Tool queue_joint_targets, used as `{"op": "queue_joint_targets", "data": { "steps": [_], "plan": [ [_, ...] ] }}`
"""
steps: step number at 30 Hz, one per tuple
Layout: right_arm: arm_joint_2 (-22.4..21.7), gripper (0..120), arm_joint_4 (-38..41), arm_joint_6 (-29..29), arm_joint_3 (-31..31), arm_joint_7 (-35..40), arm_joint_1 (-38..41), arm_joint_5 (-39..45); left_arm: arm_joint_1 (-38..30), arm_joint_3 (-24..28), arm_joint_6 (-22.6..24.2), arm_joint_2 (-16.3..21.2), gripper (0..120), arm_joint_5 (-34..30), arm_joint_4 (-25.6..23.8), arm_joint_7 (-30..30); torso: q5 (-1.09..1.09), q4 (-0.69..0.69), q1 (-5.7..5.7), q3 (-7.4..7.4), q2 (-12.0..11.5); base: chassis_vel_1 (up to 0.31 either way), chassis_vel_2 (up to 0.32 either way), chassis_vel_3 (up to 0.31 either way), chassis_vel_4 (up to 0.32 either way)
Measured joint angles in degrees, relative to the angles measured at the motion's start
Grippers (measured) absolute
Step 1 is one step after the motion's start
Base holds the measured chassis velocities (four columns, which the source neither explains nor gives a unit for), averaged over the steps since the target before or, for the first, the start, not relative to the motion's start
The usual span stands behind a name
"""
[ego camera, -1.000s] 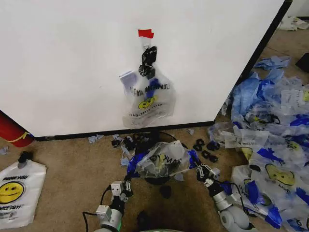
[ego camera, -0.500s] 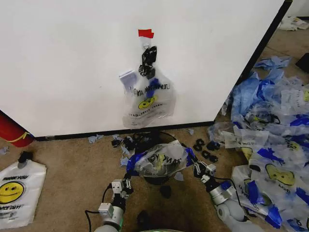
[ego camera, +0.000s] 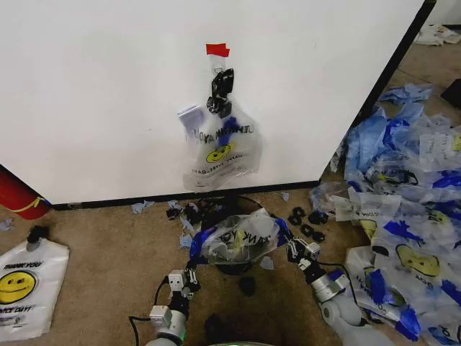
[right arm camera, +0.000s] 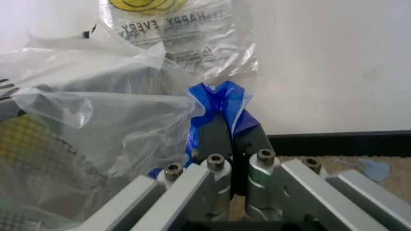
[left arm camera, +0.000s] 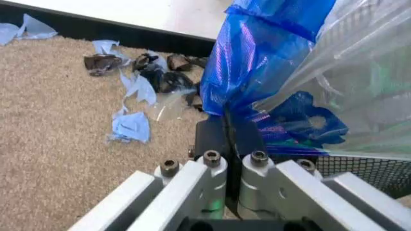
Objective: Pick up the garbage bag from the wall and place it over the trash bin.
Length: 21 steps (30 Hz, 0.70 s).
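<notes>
Large plain white wall panel [ego camera: 108, 94] spans the upper frame (a second see-through smiley bag [ego camera: 220, 148] is hung on it at centre). Thin see-through plastic garbage bag [ego camera: 238, 238] with blue handles is stretched over the small black wire-mesh trash bin [left arm camera: 359, 166], lower centre. One blue handle is pinched by the left gripper [ego camera: 190, 274], the other by the right gripper [ego camera: 291, 249], both clamped shut.

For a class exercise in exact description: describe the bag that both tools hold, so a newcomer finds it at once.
Start at the white wall; below the bag hanging on it stands the trash bin. The garbage bag is stretched over it between the left tool and right tool, each shut on a blue handle. The other bags hang or lie flat.
</notes>
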Motion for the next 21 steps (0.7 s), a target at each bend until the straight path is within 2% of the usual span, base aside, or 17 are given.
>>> {"op": "queue_joint_targets", "data": {
  "steps": [7,9,12,14,19,20,21],
  "plan": [
    [-0.08,0,0.09,0.11,-0.03,0.97,-0.01,-0.64,0.02,0.06,0.0,-0.14,0,0.25,0.02,-0.02,0.01,0.0,0.0,-0.01,0.0,0.0,0.0,0.0,0.0],
    [-0.85,0,0.69,-0.37,0.04,3.46,-0.61,-2.98,0.52,0.05,0.1,-0.28,0,1.02,-0.61,0.01,0.0,0.01,0.0,0.0,0.0,0.0,0.0,0.0,0.0],
    [-1.24,4,0.98,-0.67,0.12,4.16,-0.92,-3.57,0.83,0.1,0.22,-0.1,4,1.23,-1.21,0.05,-0.03,-0.01,0.0,-0.01,0.0,0.0,0.0,0.0,0.0],
    [-2.1,16,1.61,-1.22,0.29,4.94,-1.39,-4.3,1.27,0.05,0.67,0.41,16,1.41,-2.11,0.07,0.03,-0.01,0.0,-0.01,0.0,0.0,0.0,0.0,0.0],
    [-3.91,36,1.96,-1.78,0.62,5.28,-1.86,-4.48,1.63,-0.45,1.25,1.31,38,1.4,-3.0,-0.2,0.0,-0.01,0.0,-0.01,0.0,0.0,0.0,0.0,0.0],
    [-3.91,36,1.96,-1.78,0.62,5.28,-1.86,-4.48,1.63,-0.45,1.25,1.31,38,1.4,-3.0,-0.2,0.0,-0.01,0.0,-0.01,0.0,0.0,0.0,0.0,0.0],
    [-3.95,41,1.88,-1.77,0.62,5.26,-1.83,-4.49,1.64,-0.48,1.3,1.27,41,1.35,-3.04,-0.29,0.0,0.0,0.0,0.0,0.0,0.0,0.0,0.0,0.0]
  ]
}}
